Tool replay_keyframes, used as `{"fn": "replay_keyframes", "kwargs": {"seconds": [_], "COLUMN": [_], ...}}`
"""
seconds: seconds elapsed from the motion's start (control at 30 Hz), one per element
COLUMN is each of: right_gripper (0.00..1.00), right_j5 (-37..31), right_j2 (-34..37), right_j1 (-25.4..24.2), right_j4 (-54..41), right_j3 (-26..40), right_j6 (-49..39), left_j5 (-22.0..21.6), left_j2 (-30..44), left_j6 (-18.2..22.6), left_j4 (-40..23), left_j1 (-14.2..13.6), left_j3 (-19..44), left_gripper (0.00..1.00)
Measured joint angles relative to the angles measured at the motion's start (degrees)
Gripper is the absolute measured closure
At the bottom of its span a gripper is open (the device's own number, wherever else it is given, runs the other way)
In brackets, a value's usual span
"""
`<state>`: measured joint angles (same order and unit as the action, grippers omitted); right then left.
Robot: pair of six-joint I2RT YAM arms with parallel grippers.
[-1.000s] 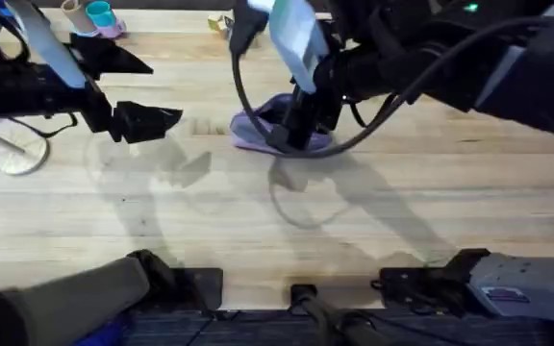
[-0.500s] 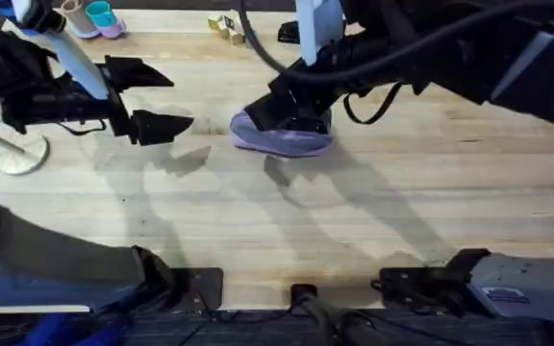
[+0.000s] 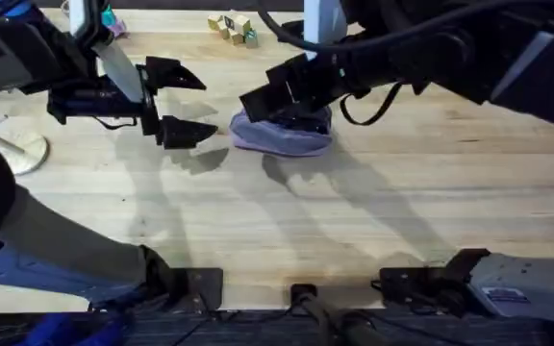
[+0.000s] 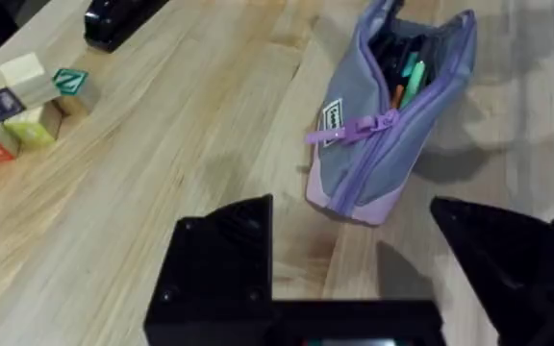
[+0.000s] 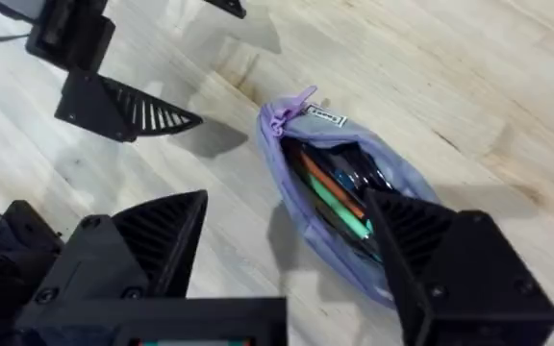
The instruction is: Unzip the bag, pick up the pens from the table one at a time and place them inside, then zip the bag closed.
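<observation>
The table [image 3: 354,221] is a light butcher-block top with plank lines running across it. Overhead view: wooden blocks [image 3: 232,26] sit at the far edge, a pale round base [image 3: 17,149] lies at the left side, and my right arm crosses the far half of the table, covering part of the bag [image 3: 282,136]. The lavender bag lies near the middle of the far half. My left gripper [image 3: 179,104] hangs just left of it, fingers spread apart and holding nothing. My right gripper [image 3: 282,91] sits directly over the bag, fingers likewise parted and empty. Left wrist view: the bag [image 4: 392,111] lies ahead of my left gripper [image 4: 373,279], apart from both fingers, its zipper open along the top with the purple pull [image 4: 359,127] hanging over the near side. Coloured pens [image 4: 404,72] show inside. The blocks [image 4: 22,106] and a black stapler [image 4: 113,17] stand well off to one side. Right wrist view: the open bag [image 5: 339,207] lies beneath my right gripper [image 5: 287,250], partly hidden by one finger, with green and orange pens [image 5: 339,202] visible inside. The left gripper's ribbed finger [image 5: 128,111] sits near the bag's zipper end, not touching it.
</observation>
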<state>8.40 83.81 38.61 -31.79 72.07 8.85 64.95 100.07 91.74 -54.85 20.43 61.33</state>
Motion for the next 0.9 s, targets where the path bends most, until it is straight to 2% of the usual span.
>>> {"fn": "replay_keyframes", "kwargs": {"seconds": [0.07,0.4,0.67,0.9], "right_gripper": [0.005,0.006,0.006,0.005], "right_j5": [0.1,0.5,0.4,-1.1], "right_j2": [0.0,0.3,6.4,13.4], "right_j1": [0.0,-0.1,-0.1,0.1], "right_j4": [0.0,0.2,-8.6,-12.6], "right_j3": [0.0,0.9,11.4,19.8], "right_j6": [0.7,5.5,5.5,4.9], "left_j5": [-1.1,-2.0,-2.2,-2.2], "left_j2": [0.0,0.0,0.0,0.0], "left_j6": [0.7,1.1,1.1,1.1], "left_j4": [-0.2,-0.4,-0.4,-0.5], "left_j1": [-0.8,-0.8,-0.8,-0.8], "left_j3": [0.1,0.1,0.1,0.1], "left_gripper": [0.008,0.008,0.008,0.008]}}
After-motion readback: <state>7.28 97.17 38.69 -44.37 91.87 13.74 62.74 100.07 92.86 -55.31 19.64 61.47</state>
